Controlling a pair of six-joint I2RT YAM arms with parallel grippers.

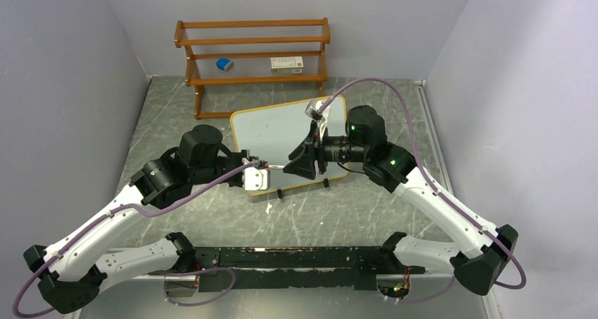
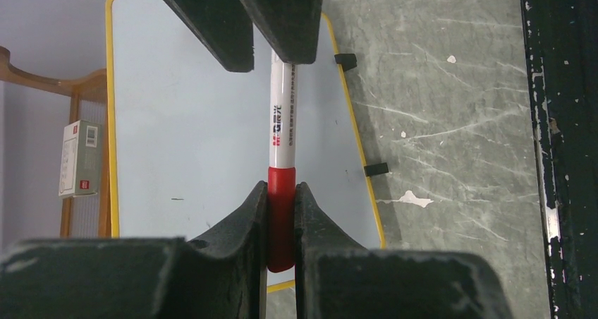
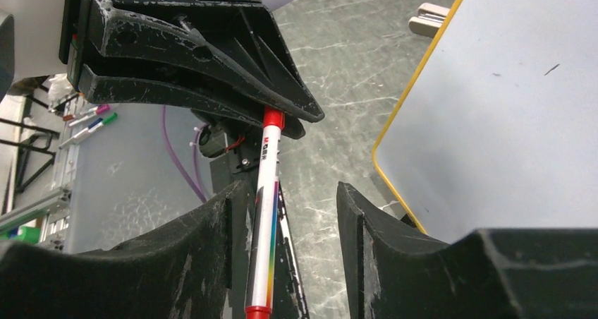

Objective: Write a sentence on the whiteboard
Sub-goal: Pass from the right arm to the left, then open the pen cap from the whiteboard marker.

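Note:
The whiteboard (image 1: 278,132) lies flat on the table, its yellow-framed surface (image 2: 190,121) blank apart from faint specks. High above it a white marker (image 2: 282,132) with red ends hangs level between both grippers. My left gripper (image 2: 281,192) is shut on the marker's red end. My right gripper (image 3: 285,199) is open around the marker's barrel (image 3: 266,213), which rests against one finger with a wide gap to the other. In the top view the left gripper (image 1: 264,165) and right gripper (image 1: 300,162) face each other tip to tip.
A brown wooden shelf rack (image 1: 254,51) stands behind the board, holding a small blue object (image 1: 224,64) and a white box (image 1: 287,64). The board's black feet (image 2: 376,169) stick out onto the marbled table. A black rail (image 1: 296,257) runs along the near edge.

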